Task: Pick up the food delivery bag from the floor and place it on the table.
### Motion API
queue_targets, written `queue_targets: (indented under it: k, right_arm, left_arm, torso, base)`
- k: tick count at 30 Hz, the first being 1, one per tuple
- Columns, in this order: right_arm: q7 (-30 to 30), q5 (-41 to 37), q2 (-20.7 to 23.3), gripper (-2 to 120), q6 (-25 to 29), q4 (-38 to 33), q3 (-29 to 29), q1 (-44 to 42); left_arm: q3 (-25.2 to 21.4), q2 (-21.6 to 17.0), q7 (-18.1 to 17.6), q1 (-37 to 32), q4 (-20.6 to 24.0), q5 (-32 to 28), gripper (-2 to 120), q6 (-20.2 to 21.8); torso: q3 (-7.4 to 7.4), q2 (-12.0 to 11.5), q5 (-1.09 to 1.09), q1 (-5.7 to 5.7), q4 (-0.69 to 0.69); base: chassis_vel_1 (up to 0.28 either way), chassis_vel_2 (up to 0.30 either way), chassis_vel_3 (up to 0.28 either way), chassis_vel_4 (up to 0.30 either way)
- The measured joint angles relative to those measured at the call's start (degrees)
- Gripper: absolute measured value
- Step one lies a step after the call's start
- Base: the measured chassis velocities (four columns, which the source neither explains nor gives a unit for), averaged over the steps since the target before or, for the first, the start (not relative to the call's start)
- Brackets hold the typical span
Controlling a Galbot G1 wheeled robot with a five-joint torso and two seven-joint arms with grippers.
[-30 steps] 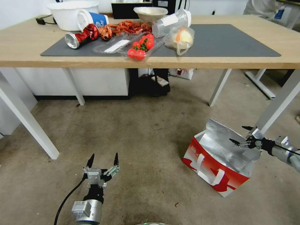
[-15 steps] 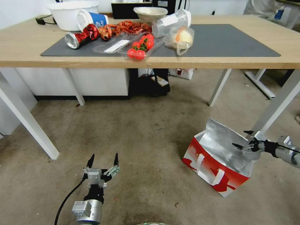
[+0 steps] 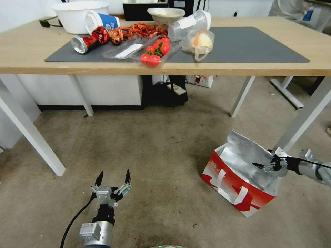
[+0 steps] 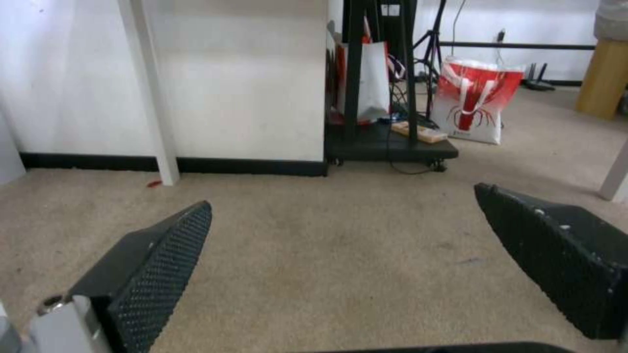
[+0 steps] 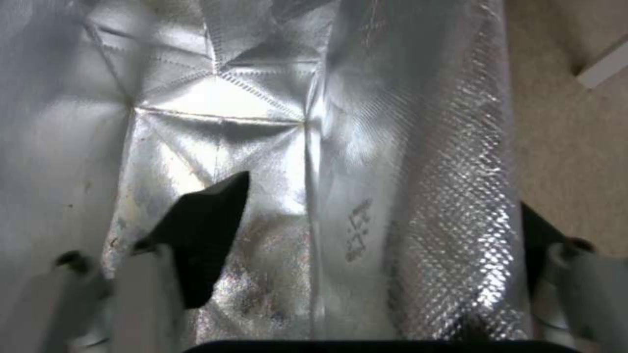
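Food delivery bag (image 3: 238, 179) upright on floor (image 3: 155, 151), mouth up.

The bag (image 3: 238, 179) stands open on the floor (image 3: 151, 151) at the right, beside a white leg of the table (image 3: 31, 51), its red-and-white front with white handles facing forward and its mouth gaping upward. Its silver foil lining (image 5: 274, 147) is creased and shiny (one wall shows a quilted texture), and the back wall rises above the front; it seems empty, though the bottom is partly hidden. The floor is mottled brownish-grey with dark stains, and the table is light wood with a grey mat.
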State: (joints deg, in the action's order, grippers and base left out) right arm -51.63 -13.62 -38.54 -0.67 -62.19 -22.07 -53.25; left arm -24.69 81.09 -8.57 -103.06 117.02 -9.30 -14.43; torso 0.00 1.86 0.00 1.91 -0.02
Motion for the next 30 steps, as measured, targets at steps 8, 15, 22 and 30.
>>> queue_targets:
  k: [8, 15, 22, 30]
  right_arm:
    - [-1.09, 0.75, -0.54, 45, -0.48, 1.42, 0.73, 1.08]
    - [-1.59, 0.60, -0.90, 16, 0.23, 1.94, 0.53, 1.22]
    - [-3.31, -0.54, -0.43, 0, 1.41, 1.79, -0.21, 1.30]
    - [-8.71, -4.44, 1.54, 0, 2.99, 0.73, -1.49, 0.87]
  left_arm:
    - [0.25, 0.58, 0.06, -0.04, -0.06, 0.58, 100, -0.08]
    - [-0.07, 0.32, -0.03, 0.11, 0.01, 0.51, 100, -0.04]
    - [0.06, 0.64, -0.40, 0.04, 0.06, 0.53, 100, 0.01]
    - [-0.15, 0.48, -1.05, -0.27, 0.58, 0.77, 100, 0.46]
  torso:
    - [0.00, 0.00, 0.00, 0.00, 0.01]
    - [0.00, 0.00, 0.00, 0.00, 0.01]
    - [0.00, 0.00, 0.00, 0.00, 0.02]
    - [0.00, 0.00, 0.01, 0.00, 0.01]
  base:
    - [0.000, 0.000, 0.000, 0.000]
    - [0.000, 0.000, 0.000, 0.000]
    - [0.000, 0.000, 0.000, 0.000]
    - [0.000, 0.000, 0.000, 0.000]
